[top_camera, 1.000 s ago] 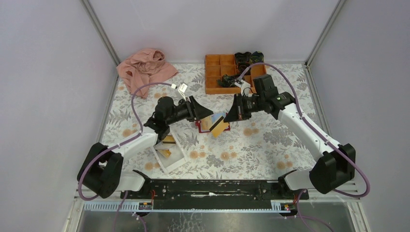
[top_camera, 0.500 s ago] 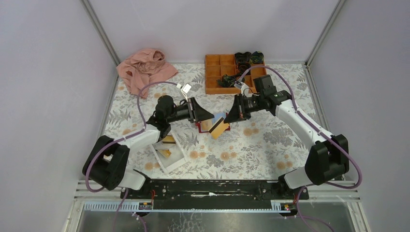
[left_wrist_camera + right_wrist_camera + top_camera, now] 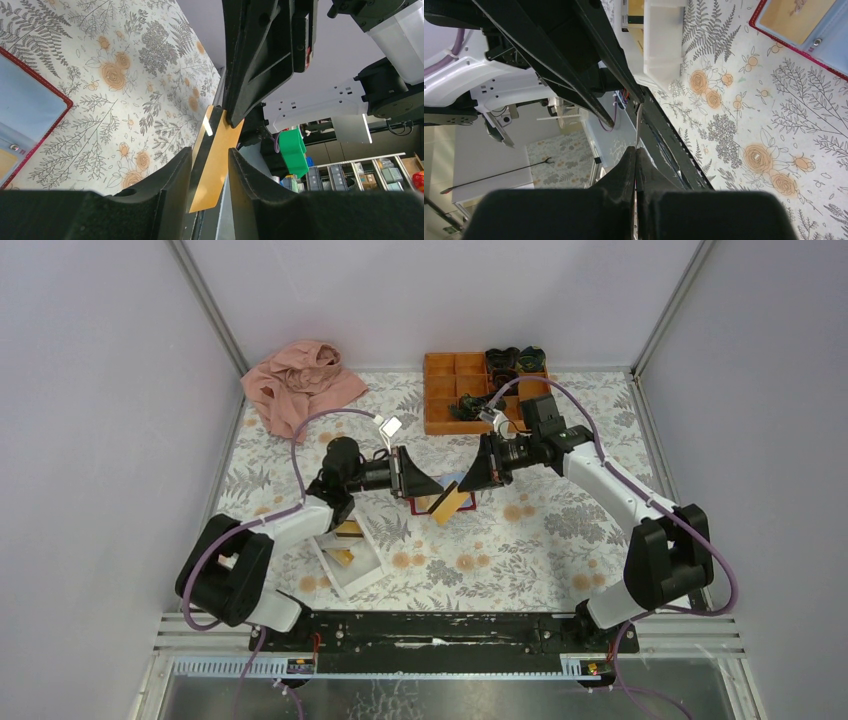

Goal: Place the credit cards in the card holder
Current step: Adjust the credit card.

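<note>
Grey walls close the flowered worktop on three sides. An orange box and a pink cloth lie at the far edge, and a white tray lies near the front left. Above the open card holder, the right end effector pinches one credit card tightly at its end. The left end effector, partly open, is close to the card but does not clamp it.
</note>
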### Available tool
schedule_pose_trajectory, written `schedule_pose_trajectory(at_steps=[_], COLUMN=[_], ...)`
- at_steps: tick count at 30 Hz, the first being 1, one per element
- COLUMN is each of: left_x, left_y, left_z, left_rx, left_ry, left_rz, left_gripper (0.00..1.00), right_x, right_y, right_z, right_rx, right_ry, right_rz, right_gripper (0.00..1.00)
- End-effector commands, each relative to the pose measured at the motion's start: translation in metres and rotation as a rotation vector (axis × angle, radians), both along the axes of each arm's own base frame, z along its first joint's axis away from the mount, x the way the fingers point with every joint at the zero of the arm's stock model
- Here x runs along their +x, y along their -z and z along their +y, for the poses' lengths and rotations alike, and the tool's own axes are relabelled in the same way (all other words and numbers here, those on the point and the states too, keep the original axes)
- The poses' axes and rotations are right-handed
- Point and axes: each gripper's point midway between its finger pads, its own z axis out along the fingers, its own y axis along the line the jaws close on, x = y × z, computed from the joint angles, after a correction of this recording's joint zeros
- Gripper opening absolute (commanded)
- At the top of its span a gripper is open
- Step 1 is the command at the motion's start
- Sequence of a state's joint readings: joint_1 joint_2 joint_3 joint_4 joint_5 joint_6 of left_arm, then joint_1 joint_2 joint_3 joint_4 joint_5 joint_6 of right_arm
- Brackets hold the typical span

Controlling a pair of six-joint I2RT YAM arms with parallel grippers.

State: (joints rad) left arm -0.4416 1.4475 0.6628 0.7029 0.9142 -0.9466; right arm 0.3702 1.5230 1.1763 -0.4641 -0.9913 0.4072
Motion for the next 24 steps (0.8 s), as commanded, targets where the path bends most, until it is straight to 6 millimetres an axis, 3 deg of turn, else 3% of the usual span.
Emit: schedule_pose_trajectory(at_steps=[1,13,17,24], left_x=[-0.005,0.002,0.002,0.002], left_y=[0.005,0.012,0.012,0.012], left_z=[0.004,0.006,0.005,0.004], left_rx=[0.003,0.011,0.002,-0.022], left_ry=[0.038,0.058,0.071,0.095], left_rz=[-0.028,-0.011,-0.009,0.013], left_gripper=[0.4,0.4,0.3,0.03], right_x=[0.006,0.007,0.01,0.016], right_y=[-0.017,-0.017,-0.013,-0.009], right_z=[0.006,0.011,0.012,0.014], right_rx=[0.072,0.113,0.115,0.116], right_ry=[-0.016,-0.05,-0.055,-0.06], right_rz=[-0.017,0.006,0.017,0.029], right_gripper=[0.0,0.0,0.0,0.0])
